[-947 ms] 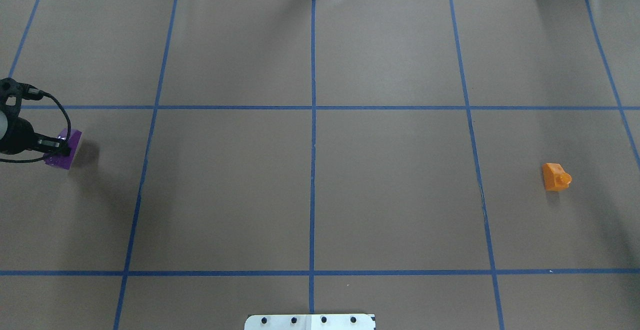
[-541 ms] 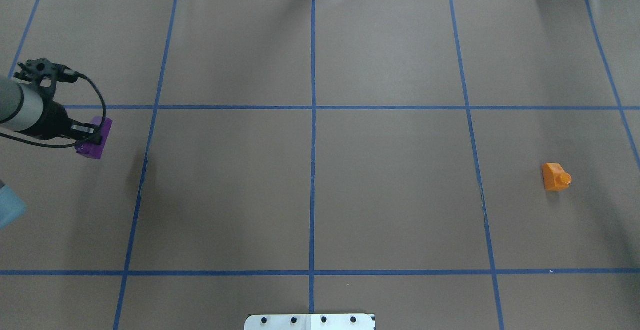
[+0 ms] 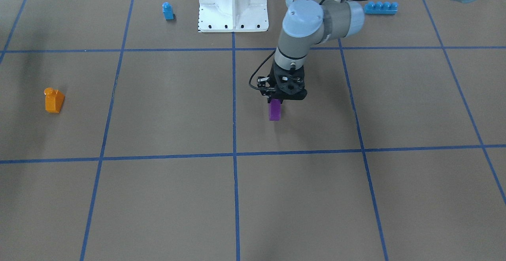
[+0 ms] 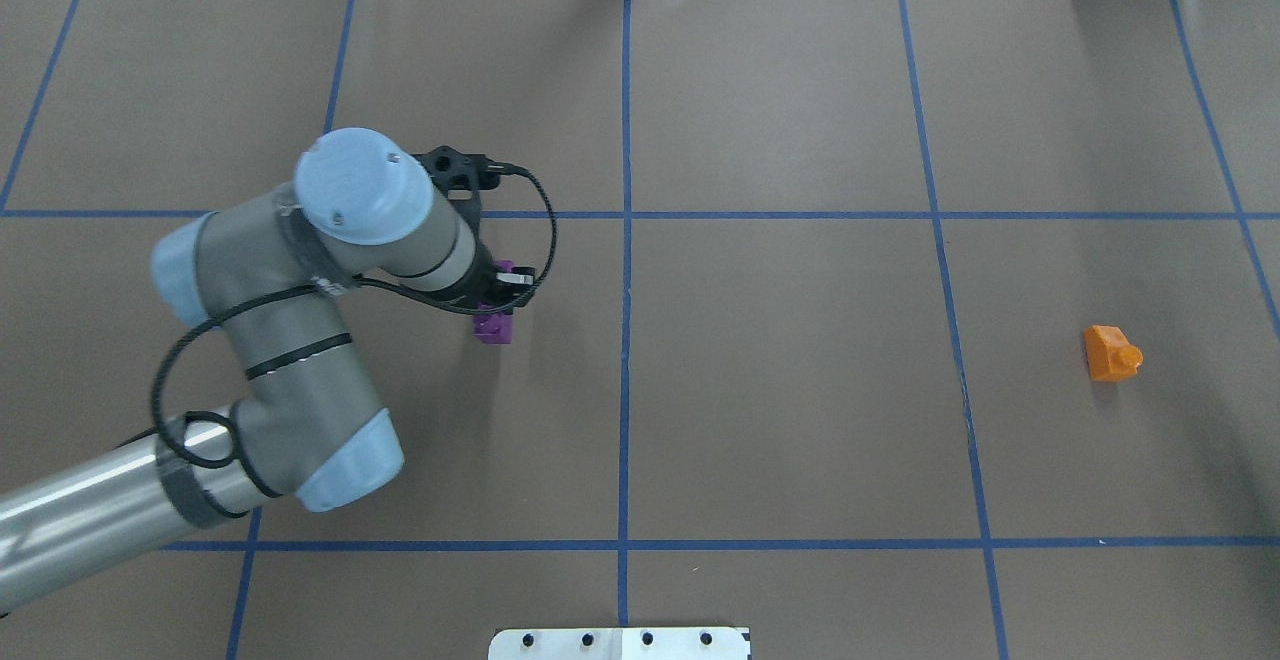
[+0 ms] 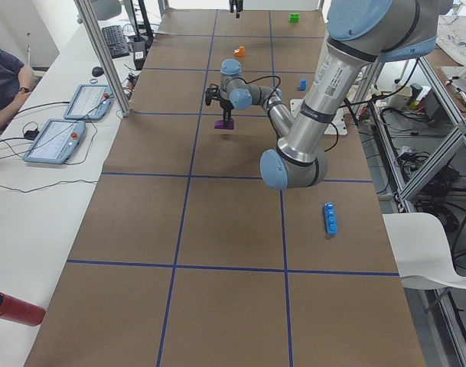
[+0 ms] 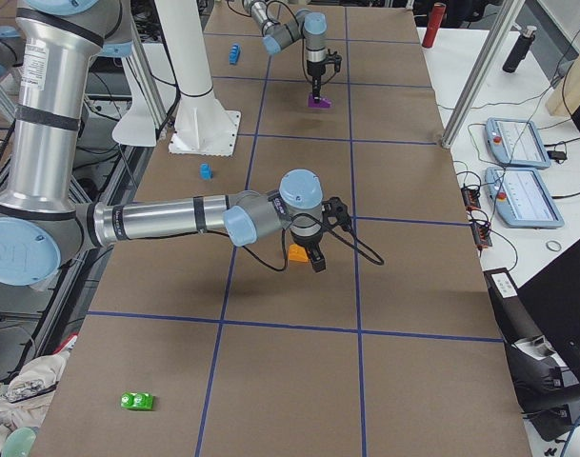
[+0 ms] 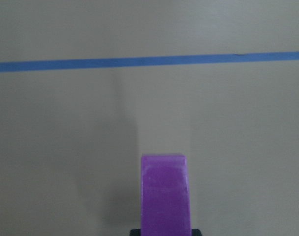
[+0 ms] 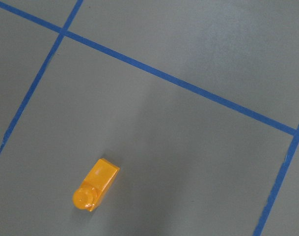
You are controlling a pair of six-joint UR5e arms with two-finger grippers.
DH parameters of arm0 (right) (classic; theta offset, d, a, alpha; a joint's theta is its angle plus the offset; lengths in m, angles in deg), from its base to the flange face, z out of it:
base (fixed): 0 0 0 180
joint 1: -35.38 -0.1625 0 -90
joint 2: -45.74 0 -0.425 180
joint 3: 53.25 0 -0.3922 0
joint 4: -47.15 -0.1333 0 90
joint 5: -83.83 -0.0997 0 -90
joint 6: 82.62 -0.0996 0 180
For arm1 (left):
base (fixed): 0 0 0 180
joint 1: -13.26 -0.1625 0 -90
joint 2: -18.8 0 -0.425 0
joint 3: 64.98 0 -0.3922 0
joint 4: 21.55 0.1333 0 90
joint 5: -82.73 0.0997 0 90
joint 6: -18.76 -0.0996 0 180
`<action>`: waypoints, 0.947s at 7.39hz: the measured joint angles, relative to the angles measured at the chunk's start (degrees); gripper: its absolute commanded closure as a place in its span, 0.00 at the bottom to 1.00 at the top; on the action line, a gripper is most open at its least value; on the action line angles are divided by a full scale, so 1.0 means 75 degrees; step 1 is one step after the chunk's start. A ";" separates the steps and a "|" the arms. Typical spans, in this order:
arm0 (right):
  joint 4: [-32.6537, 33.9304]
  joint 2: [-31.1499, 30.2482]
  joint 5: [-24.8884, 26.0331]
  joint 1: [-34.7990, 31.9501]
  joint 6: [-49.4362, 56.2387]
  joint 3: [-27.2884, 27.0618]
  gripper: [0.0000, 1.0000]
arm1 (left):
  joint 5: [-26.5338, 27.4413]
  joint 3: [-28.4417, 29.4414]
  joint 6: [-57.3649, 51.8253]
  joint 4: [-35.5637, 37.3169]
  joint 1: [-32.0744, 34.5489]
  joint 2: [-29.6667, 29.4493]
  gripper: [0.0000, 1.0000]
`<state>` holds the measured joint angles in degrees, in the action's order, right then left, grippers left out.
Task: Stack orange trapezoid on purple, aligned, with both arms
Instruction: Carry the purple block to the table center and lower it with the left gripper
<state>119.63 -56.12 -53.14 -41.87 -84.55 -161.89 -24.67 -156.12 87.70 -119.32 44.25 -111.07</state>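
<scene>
My left gripper (image 4: 497, 300) is shut on the purple block (image 4: 494, 325) and holds it just left of the table's centre line, close over the paper. The purple block also shows in the front view (image 3: 274, 111) and the left wrist view (image 7: 166, 194). The orange trapezoid (image 4: 1110, 352) sits alone at the far right of the table, also in the front view (image 3: 53, 101) and the right wrist view (image 8: 94, 185). My right gripper (image 6: 315, 262) shows in the exterior right view, over the orange trapezoid (image 6: 297, 253), and at the top edge of the left view; I cannot tell if it is open.
A blue single-stud block (image 3: 168, 11) and a long blue brick (image 3: 380, 7) lie on either side of the white base pedestal (image 3: 233, 4). A green block (image 6: 137, 401) lies near the table's right end. Blue tape lines grid the brown paper.
My left arm has swept right with the purple block, from the table's far left edge to just left of the centre line. The orange trapezoid has not moved.
</scene>
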 measured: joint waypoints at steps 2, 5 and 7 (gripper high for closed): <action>-0.0004 -0.0002 0.0001 0.0000 0.0000 0.0000 0.00 | 0.0338 0.0913 0.0305 0.0004 -0.0354 -0.0856 1.00; 0.0003 -0.0011 0.0003 0.0000 0.0000 0.0000 0.00 | 0.0673 0.1074 0.0346 0.0004 -0.0671 -0.1079 1.00; 0.0004 -0.0011 0.0005 0.0000 0.0000 0.0008 0.00 | 0.0699 0.1094 0.0347 0.0015 -0.0715 -0.1112 1.00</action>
<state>119.66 -56.21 -53.10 -41.87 -84.55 -161.83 -19.43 -147.91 90.30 -119.21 38.89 -119.41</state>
